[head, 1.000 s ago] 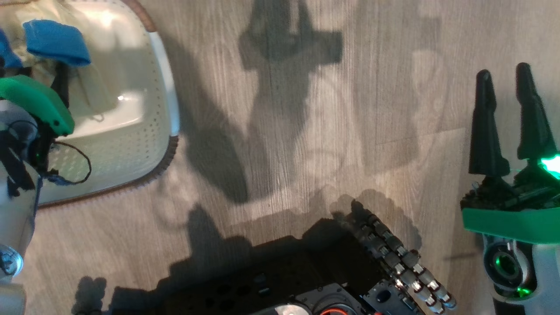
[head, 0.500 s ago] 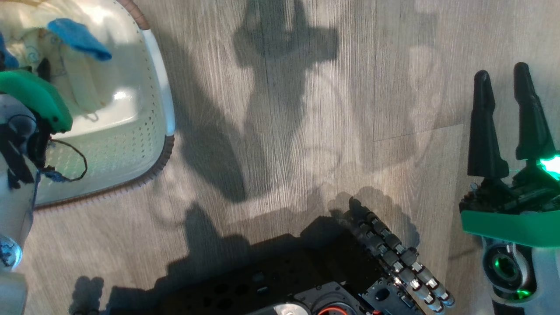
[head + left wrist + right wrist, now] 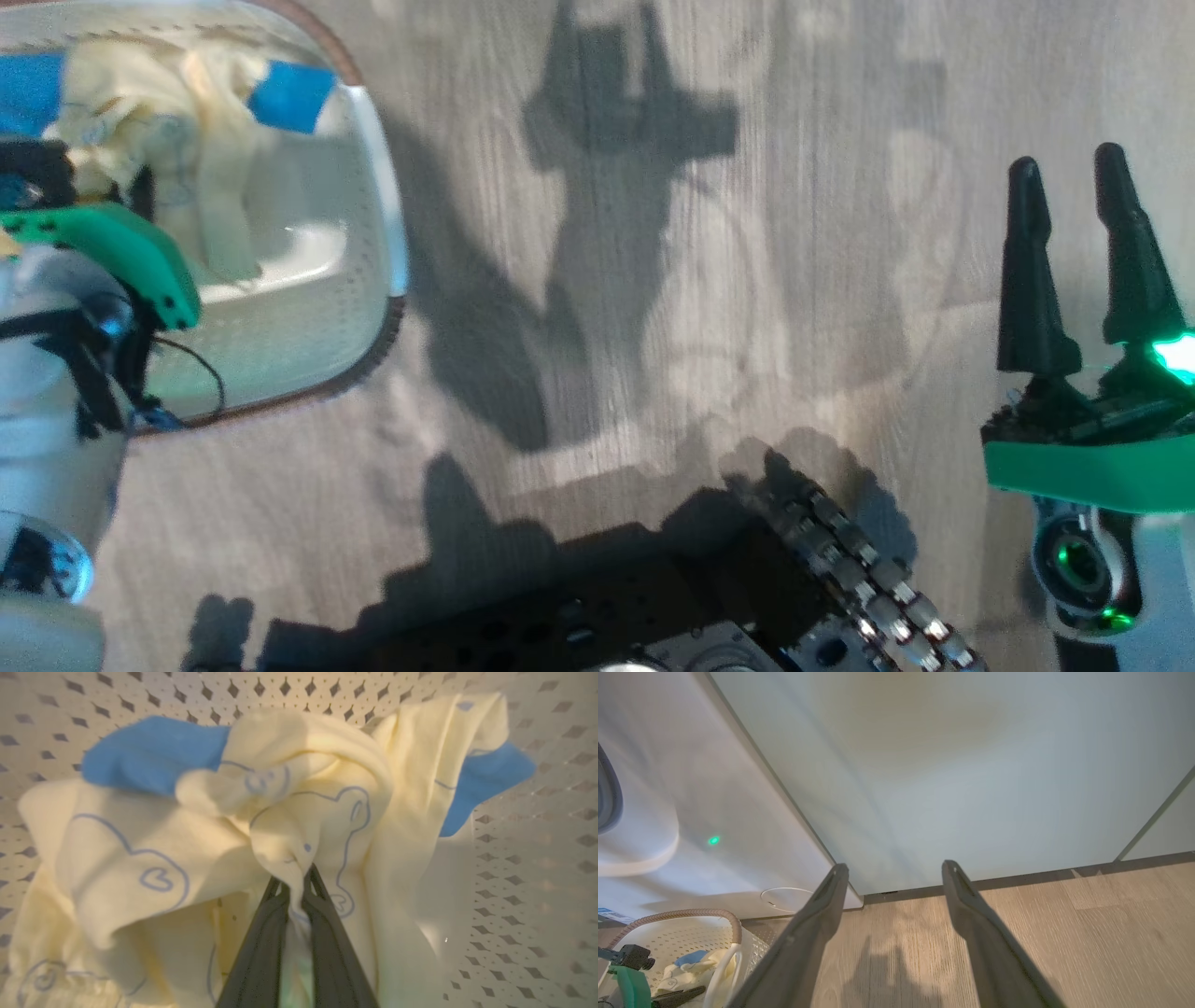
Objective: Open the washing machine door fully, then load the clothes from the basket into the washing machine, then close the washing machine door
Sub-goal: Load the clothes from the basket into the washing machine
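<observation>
Left gripper [image 3: 294, 884]: fingers together, clamped on a fold of the clothes [image 3: 289, 812].
Clothes position: inside the basket [image 3: 322, 308], bunched just ahead of the fingertips, with the fold pinched between them.
Clothes axis: the heap spreads across the left wrist view, with a blue patch at each end.
Right gripper [image 3: 1066, 159]: fingers apart, empty, well right of the basket.
Surface: grey wood-grain floor [image 3: 747, 280].
Room: white washing machine [image 3: 668, 788] beside a pale cabinet panel [image 3: 971, 765].

Hard light from behind me throws dark shadows across the grey wood-grain floor [image 3: 840, 233]. My head view is slightly motion-blurred. Glare washes the cream perforated plastic basket [image 3: 308, 327]; my left wrist view is soft.
</observation>
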